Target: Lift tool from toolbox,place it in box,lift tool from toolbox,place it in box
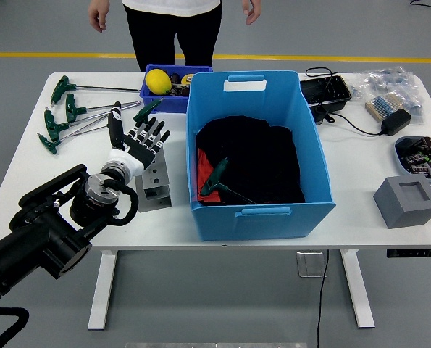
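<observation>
- One green T-handle tool (pixel 216 178) already in big blue plastic box (pixel 262 214), centre frame.
- Left hand (pixel 137 139) grasping second green-handled tool (pixel 146 110) over grey metal holder block (pixel 154 181), centre-left; placing left.

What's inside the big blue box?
Inside the big light-blue plastic box lies crumpled black cloth, a bit of red cloth at its left, and one green T-handled tool on top. Anything underneath the cloth is hidden.
</observation>
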Tool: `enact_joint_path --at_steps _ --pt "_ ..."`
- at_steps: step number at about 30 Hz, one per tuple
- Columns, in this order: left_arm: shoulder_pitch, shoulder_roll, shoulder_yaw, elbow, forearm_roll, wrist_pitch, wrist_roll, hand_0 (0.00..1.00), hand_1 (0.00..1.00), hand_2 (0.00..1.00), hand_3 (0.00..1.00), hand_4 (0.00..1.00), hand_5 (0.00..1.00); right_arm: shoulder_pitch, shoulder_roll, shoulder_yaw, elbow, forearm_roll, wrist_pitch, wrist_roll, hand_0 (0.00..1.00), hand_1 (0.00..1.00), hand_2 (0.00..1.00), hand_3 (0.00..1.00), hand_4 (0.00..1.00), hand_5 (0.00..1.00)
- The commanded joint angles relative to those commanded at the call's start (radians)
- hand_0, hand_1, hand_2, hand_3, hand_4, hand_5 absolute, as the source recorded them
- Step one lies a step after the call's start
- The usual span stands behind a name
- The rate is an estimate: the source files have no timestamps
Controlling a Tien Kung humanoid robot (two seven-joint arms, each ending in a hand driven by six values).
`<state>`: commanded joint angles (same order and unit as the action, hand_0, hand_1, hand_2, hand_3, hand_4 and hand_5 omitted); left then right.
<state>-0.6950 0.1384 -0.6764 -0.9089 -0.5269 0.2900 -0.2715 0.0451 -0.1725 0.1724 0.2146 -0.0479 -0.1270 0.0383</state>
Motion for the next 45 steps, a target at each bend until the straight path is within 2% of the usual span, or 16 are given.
enact_joint_path --at_steps 9,10,15,16,21,22,33,45 --pt "-0.011 -0.006 0.006 -0.004 0.000 -0.012 0.010 0.706 0.671 0.810 0.874 0.838 0.848 0.004 -0.001 0.002 0.000 -0.002 0.001 0.000 0.680 0.654 0.721 0.565 0.767 0.699" --pt "-0.012 -0.006 0.007 -0.004 -0.001 -0.013 0.011 0.701 0.670 0.797 0.826 0.839 0.850 0.004 -0.001 0.002 0.000 -0.002 0.001 0.000 0.680 0.654 0.721 0.565 0.766 0.700" --pt "-0.018 -0.008 0.010 0.002 -0.012 -0.018 0.011 0.701 0.670 0.797 0.826 0.839 0.850 0.005 -0.001 0.002 0.000 -0.001 0.001 0.000 0.680 0.654 0.721 0.565 0.766 0.700" --pt "-0.019 -0.008 0.010 0.002 -0.015 -0.019 0.011 0.694 0.669 0.787 0.793 0.837 0.848 0.005 -0.001 0.002 0.000 -0.001 0.001 0.000 0.680 0.654 0.721 0.565 0.767 0.701" --pt "-0.024 -0.007 0.003 0.000 -0.025 -0.018 -0.001 0.694 0.669 0.787 0.793 0.837 0.848 0.005 -0.001 0.003 0.000 -0.001 0.001 0.000 0.680 0.654 0.721 0.565 0.767 0.701" --pt "-0.025 -0.007 0.002 0.000 -0.026 -0.018 -0.003 0.687 0.675 0.780 0.767 0.836 0.852 0.005 -0.001 0.003 0.000 -0.001 0.001 0.001 0.679 0.654 0.721 0.565 0.766 0.700" --pt "-0.026 0.001 -0.007 -0.012 -0.035 -0.024 -0.014 0.679 0.686 0.779 0.756 0.833 0.847 0.005 -0.001 0.007 0.001 -0.002 0.000 0.001 0.680 0.654 0.721 0.565 0.766 0.699" --pt "-0.016 0.018 -0.026 -0.060 -0.022 -0.017 -0.017 0.679 0.709 0.783 0.757 0.830 0.843 0.002 0.000 0.007 0.000 -0.002 0.000 0.001 0.683 0.653 0.721 0.564 0.766 0.698"
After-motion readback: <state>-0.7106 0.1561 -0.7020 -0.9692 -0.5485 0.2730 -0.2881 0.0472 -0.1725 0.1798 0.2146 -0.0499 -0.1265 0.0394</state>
